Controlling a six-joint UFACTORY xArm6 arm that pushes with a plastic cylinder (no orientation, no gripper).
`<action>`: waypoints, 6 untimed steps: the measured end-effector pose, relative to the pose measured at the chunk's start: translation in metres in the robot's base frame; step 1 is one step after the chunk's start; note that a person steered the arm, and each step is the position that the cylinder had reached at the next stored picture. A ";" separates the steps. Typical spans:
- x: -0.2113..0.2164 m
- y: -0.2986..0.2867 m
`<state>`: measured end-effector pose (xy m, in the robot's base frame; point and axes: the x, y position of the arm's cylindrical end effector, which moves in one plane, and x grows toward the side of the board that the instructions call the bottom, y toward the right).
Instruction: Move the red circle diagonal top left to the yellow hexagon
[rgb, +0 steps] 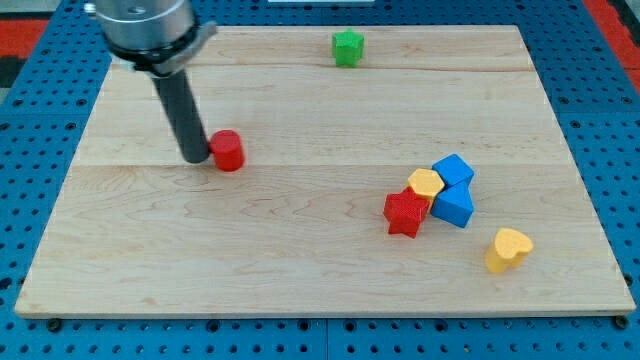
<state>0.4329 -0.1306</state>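
Camera view: my tip touches the red circle from the view's left, placed to push it rightward. No hand on this rod. Yellow heart sits well apart, lower right on the table.

green block: sat near the board's top edge, alone
red star: touched the blue blocks' cluster
blue blocks: two, adjoining
yellow heart: lay apart, lower right
wooden board: on blue pegboard
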 end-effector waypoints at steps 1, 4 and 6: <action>-0.009 0.051; -0.021 0.128; 0.018 0.155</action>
